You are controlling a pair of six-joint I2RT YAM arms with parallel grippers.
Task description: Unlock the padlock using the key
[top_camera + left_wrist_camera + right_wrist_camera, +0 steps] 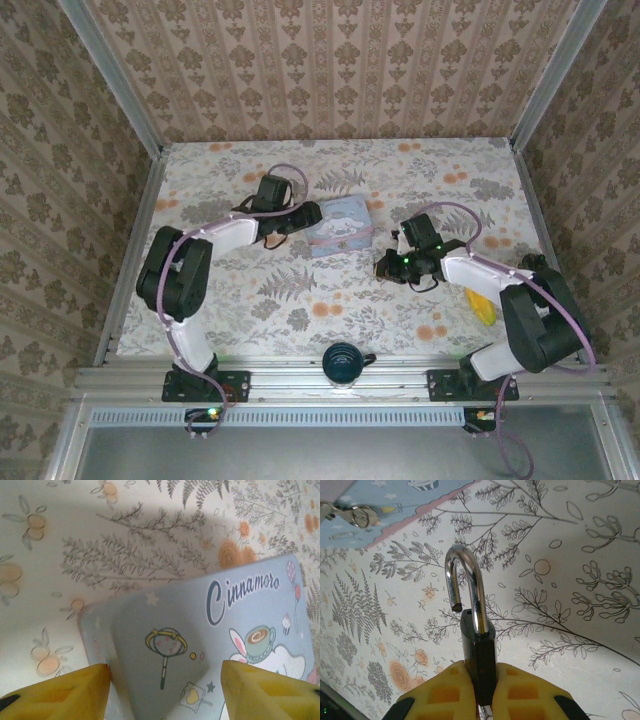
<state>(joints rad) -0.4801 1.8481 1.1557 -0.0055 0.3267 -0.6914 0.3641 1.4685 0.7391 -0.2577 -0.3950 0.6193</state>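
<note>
Plainly, the padlock [479, 645] stood upright in the right arm's fingers [440, 695], which were clamped on the flat sides of its dark body, just over the flowered worktop [580, 580] and near the pale blue cartoon tin [340, 228].

Its shackle [470, 580] was raised, the short leg clear of the body. We judged it already sprung.

Handling, as we judged it:
- Small, all metal and stiff; likely dense for its size and not fragile.
- The polished shackle looked slippery and free to swivel, a poor place to hold.
- The body's flat faces, taken low down, seemed the right hold, leaving the shackle free.
- The bite was narrow, so a twist might roll it out.

The left arm's fingers [55, 692] stood apart astride a corner of the tin. We could not tell whether they pressed on it.
</note>
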